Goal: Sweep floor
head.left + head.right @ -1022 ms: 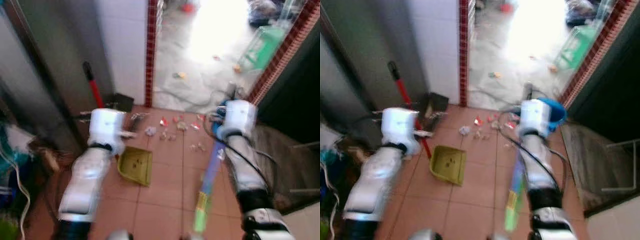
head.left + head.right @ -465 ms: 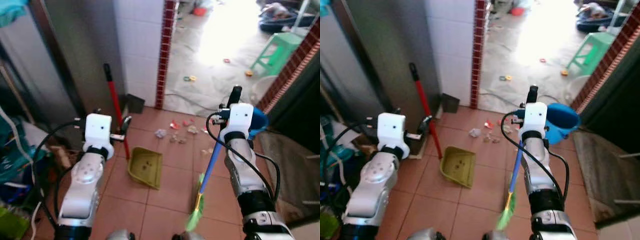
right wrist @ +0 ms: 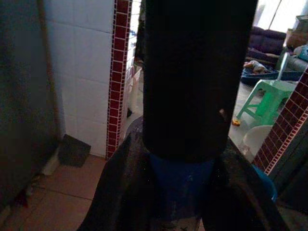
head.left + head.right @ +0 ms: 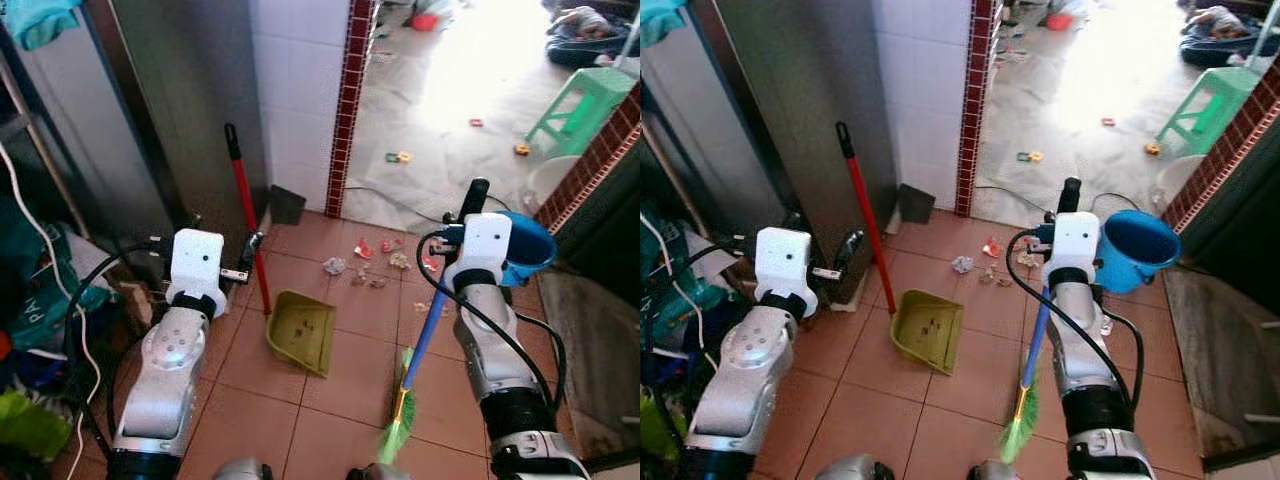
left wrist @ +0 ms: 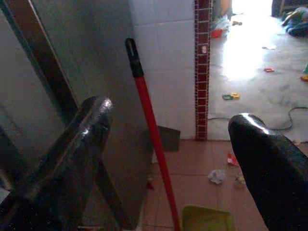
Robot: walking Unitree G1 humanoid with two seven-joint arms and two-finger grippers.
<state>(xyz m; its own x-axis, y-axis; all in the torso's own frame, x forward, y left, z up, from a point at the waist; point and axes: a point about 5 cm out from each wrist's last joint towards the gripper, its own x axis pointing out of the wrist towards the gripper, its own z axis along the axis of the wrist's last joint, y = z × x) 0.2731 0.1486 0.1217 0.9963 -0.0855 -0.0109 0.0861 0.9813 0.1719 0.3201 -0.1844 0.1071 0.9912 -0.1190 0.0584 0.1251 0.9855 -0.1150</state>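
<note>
Glossy terracotta floor tiles (image 4: pixel 330 400) — matt olive plastic dustpan (image 4: pixel 300 332), shiny blue plastic bucket (image 4: pixel 1135 248), glossy white wall tiles (image 4: pixel 300 90).

Terracotta floor tiles (image 4: pixel 330 390) cover the near ground, meeting a pale concrete floor (image 4: pixel 450 150) farther off, washed out by strong daylight. A white tiled wall (image 4: pixel 300 90) on the left ends in a dark red mosaic strip (image 4: pixel 350 110). A grey metal panel (image 4: pixel 170 110) stands left; a green plastic stool (image 4: pixel 585 105) sits far right.
</note>
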